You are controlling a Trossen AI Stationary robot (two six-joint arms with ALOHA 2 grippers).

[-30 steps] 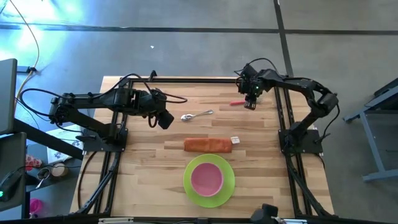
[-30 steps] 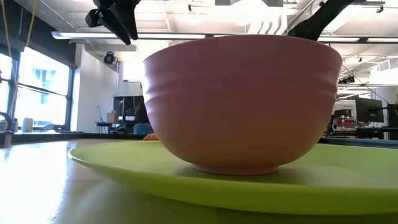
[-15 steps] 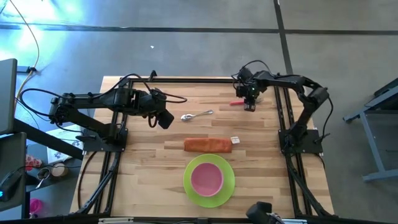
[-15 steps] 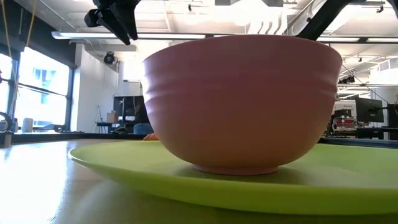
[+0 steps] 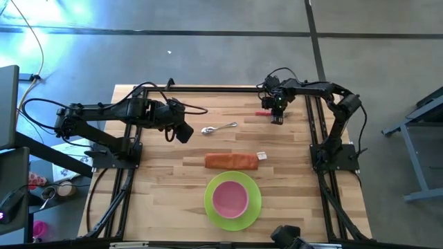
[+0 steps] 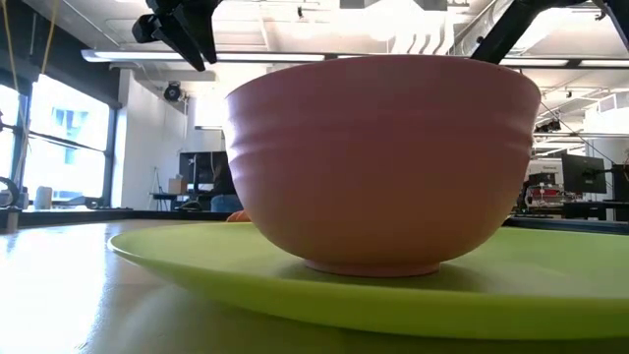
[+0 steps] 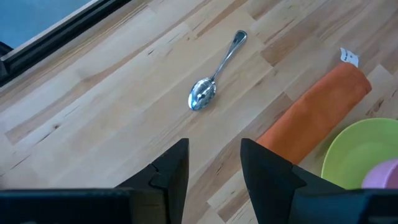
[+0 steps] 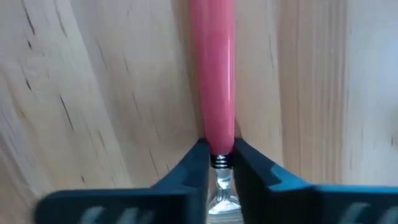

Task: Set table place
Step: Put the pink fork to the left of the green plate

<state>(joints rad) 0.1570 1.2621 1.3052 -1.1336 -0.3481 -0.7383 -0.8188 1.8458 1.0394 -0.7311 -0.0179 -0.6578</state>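
The lime-green plate lies near the table's near edge, and the pink bowl stands on it; both fill the low view, bowl on plate. The silver spoon lies flat mid-table, also in the left wrist view. My left gripper hovers open to the spoon's left. The red-handled fork lies near the far right corner of the table. My right gripper is down on the fork and shut. My right gripper pinches the fork between its two fingers, where the red handle's end meets the metal neck. It comes from above, pointing down, with the fingers across the fork. The fork lies flat on the table.
An orange rolled napkin with a white tag lies between the spoon and the plate, also in the left wrist view. The black frame rails run along the table's edges. Bare wood lies to the plate's left and right.
My right arm has drawn its elbow in toward the table while its gripper stayed over the fork's handle. The fork, spoon, plate and bowl lie where they did.
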